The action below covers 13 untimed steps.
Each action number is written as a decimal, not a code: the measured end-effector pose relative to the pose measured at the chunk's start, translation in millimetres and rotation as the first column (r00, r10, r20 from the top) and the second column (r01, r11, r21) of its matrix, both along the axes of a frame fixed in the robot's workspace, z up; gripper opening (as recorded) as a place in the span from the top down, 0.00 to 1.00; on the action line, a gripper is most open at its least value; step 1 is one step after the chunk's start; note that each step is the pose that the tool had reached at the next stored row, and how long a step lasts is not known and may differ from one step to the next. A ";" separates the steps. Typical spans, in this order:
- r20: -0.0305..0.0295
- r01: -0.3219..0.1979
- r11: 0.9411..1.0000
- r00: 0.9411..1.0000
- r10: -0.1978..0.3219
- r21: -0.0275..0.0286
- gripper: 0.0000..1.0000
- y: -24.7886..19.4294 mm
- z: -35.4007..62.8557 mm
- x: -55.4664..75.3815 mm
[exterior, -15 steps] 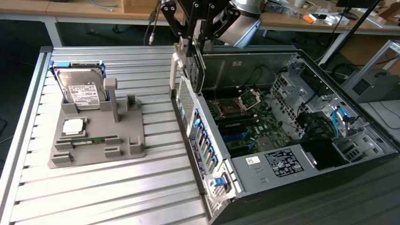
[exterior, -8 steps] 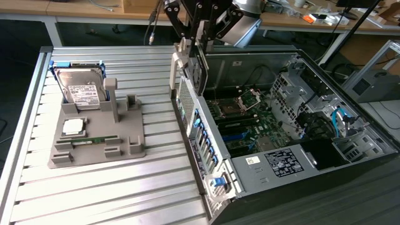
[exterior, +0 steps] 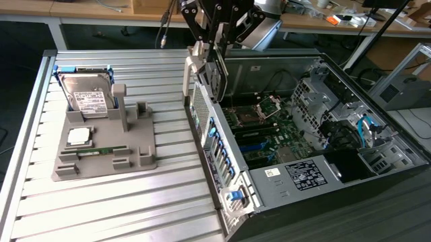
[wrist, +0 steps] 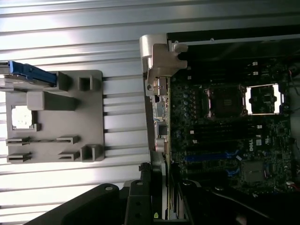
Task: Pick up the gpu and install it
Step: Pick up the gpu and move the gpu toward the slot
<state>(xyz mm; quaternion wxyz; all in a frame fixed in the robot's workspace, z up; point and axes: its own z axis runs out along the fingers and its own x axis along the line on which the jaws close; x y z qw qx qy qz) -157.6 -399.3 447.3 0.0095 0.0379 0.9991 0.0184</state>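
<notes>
While my black two-finger gripper (exterior: pixel 215 50) hangs over the far end of the open black computer tower case (exterior: pixel 377 171), its fingers are pinched on the gpu (exterior: pixel 217 75), a thin dark circuit card with a silver metal end bracket, held on edge in the air. The card is above the case wall on the exterior view's left, beside the dark green motherboard (exterior: pixel 269 131). Further to that left, on the ribbed aluminium table (exterior: pixel 121 212), a grey plastic parts holder (exterior: pixel 135 156) carries a boxy silver hard drive (exterior: pixel 88 98) with a white label at its far end, a square silver processor chip (exterior: pixel 78 135) and a narrow green memory stick (exterior: pixel 94 150). From the wrist, the gpu (wrist: pixel 158 61) shows edge-on along the case wall.
</notes>
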 end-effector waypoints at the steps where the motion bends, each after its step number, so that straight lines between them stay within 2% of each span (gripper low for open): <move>1: 0.000 0.000 1.000 1.000 0.000 0.000 0.73 -0.1 -0.1 0.6; 13: 0.000 0.000 1.000 1.000 0.000 0.000 0.73 -1.1 -1.1 9.0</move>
